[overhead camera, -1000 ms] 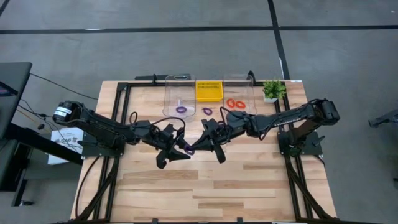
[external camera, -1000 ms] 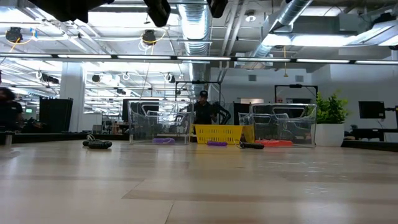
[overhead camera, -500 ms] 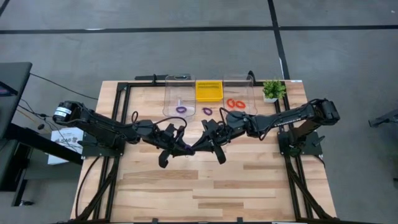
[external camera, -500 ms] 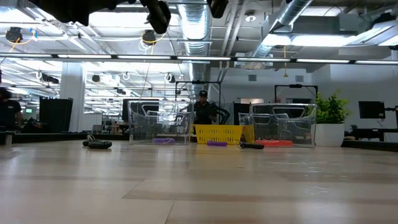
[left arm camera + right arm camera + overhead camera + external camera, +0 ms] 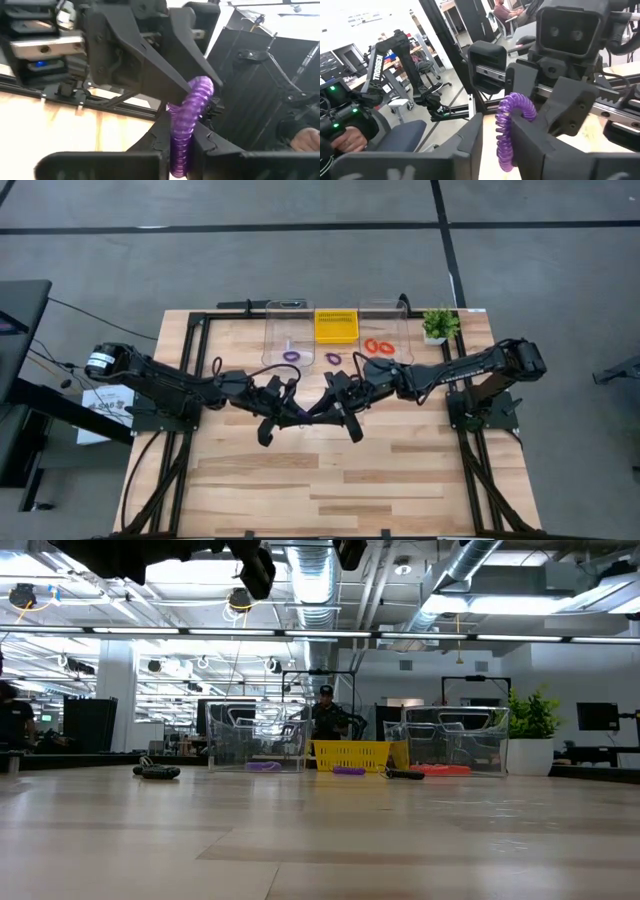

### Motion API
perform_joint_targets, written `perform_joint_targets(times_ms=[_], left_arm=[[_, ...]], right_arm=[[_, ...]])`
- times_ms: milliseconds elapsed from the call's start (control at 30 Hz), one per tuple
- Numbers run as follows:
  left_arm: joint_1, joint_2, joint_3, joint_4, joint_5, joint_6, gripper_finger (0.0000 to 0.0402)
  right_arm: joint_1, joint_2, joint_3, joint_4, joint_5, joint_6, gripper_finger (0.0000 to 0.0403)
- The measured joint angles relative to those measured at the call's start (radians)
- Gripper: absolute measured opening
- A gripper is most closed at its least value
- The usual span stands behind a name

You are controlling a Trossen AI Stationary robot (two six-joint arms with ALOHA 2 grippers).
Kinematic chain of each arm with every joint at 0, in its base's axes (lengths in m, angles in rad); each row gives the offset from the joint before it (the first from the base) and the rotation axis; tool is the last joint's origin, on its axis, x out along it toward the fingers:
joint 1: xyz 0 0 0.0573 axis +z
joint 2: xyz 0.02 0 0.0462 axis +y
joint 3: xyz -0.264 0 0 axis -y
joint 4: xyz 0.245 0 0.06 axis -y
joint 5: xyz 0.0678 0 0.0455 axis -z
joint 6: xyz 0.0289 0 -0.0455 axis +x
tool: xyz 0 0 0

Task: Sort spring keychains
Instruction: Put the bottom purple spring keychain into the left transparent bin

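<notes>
Handover is under way at table centre: purple keychain [image 5: 186,131] is clamped by the left gripper [image 5: 290,418], the right gripper [image 5: 322,414], at three o'clock, loosening, presumably toward the left clear bin.

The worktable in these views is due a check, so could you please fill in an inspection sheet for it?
Surface: wooden table.
Job's things: held purple keychain between both grippers, above the table; purple ring in the left clear bin; loose purple ring beside the yellow basket; orange rings in the right clear bin.
Clutter: potted plant.
Grippers: left gripper shut on the held purple keychain; right gripper open around it.
Cables: black cable off the table's left.
Surroundings: person beyond the bins.
</notes>
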Motion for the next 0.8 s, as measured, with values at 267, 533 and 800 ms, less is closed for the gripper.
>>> perform_joint_targets(times_ms=[267, 533, 800], left_arm=[[0.080, 0.000, -0.001, 0.000, 0.064, 0.000, 0.0033], [0.275, 0.000, -0.001, -0.002, 0.233, -0.010, 0.0030], [0.474, 0.000, -0.001, 0.009, 0.390, -0.011, 0.0028]], right_arm=[[-0.021, 0.000, 0.000, -0.012, 0.000, -0.032, 0.0170], [-0.148, -0.002, 0.001, -0.023, -0.083, -0.043, 0.0242], [-0.308, -0.001, 0.001, -0.029, -0.139, -0.043, 0.0249]])
